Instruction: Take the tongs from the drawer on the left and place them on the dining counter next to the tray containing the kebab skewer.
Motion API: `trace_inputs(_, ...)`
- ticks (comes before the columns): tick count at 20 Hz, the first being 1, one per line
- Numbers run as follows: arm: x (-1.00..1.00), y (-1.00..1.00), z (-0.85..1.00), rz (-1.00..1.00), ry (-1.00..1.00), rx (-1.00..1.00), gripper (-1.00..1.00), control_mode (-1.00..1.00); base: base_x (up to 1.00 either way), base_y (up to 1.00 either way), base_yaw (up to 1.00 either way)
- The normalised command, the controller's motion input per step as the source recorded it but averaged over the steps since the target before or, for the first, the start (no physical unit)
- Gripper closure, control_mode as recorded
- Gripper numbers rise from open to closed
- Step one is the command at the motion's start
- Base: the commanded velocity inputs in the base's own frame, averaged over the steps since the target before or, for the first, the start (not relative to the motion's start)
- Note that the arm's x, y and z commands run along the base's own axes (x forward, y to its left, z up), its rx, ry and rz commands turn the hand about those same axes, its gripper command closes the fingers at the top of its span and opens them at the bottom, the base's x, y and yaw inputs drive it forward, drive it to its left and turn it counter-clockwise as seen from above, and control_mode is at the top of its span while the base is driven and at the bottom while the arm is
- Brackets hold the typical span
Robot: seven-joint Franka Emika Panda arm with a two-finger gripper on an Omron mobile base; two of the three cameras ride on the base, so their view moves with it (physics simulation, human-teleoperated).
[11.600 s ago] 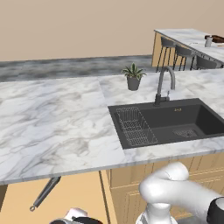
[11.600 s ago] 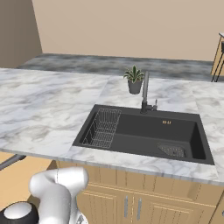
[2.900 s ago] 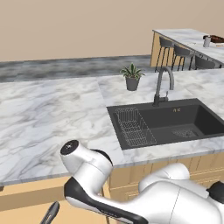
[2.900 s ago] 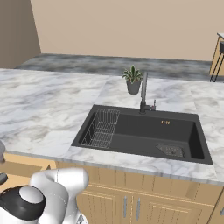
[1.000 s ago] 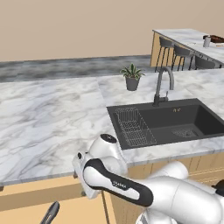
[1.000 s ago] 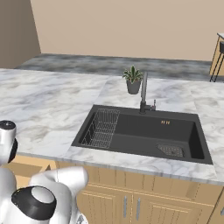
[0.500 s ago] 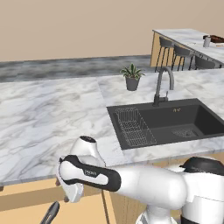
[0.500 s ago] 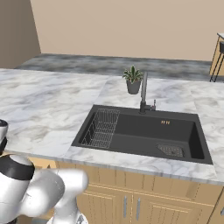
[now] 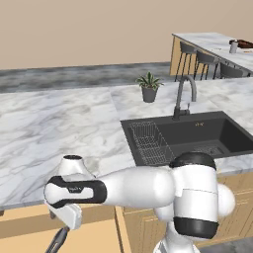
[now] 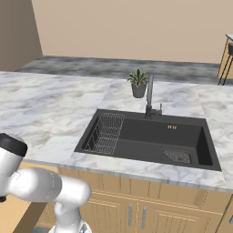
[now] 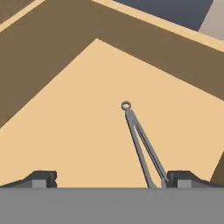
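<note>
Open drawer (image 11: 78,131) floor holds the tongs (image 11: 141,142).

Drawer (image 11: 65,131) floor lies bare around the tongs (image 11: 142,146); brown walls bound it, and the worktop (image 9: 44,143) edge overhangs.

In the hand view, the tongs (image 11: 141,143) are running off behind the grey band, so their open ends are not showing. The drawer (image 11: 78,127) walls are being cut by the picture's edges. From the left base view, the arm is covering a small part of the drawer, and a dark tip of the tongs (image 9: 58,239) is peeking out below. The far tray (image 9: 244,44) is sitting too small to read.
</note>
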Motion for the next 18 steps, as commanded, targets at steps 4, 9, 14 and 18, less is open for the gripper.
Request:
trace_inputs(4, 0.0, 0.3, -0.08, 0.2, -0.02, -0.14, -1.0, -1.0, 0.0, 0.0, 0.0)
trace_inputs(9, 0.0, 0.23, -0.16, 0.13, -0.13, -0.12, -1.0, -1.0, 0.0, 0.0, 0.0)
trace_inputs(14, 0.0, 0.05, -0.3, 0.13, -0.24, -0.11, -1.0, -1.0, 0.0, 0.0, 0.0)
trace_inputs(18, 0.0, 0.0, -0.36, 0.14, -0.13, -0.06, -1.0, -1.0, 0.0, 0.0, 0.0)
